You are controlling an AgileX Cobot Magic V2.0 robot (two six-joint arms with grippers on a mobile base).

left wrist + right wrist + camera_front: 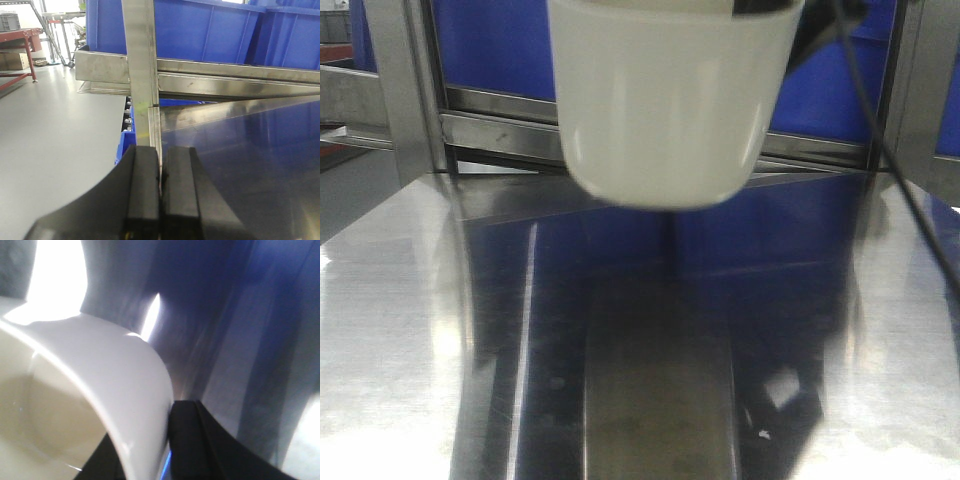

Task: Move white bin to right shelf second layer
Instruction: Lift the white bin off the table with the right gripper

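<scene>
The white bin (665,100) hangs in the air above the shiny steel tabletop (400,330), its rounded base clear of the surface. My right gripper (150,452) is shut on the bin's wall (115,385), with one black finger inside the tub and the other finger (187,440) outside. My left gripper (160,192) is shut with nothing in it, low by the table's left edge. A steel rack level (500,130) with blue crates stands behind the bin. Whether that level is the right shelf second layer cannot be told.
Blue crates (210,30) fill the rack level behind the table. A steel upright post (142,75) rises just ahead of the left gripper. Another blue crate (127,142) sits lower by the table's left edge. A black cable (890,150) slants down at right. Grey floor (55,130) lies to the left.
</scene>
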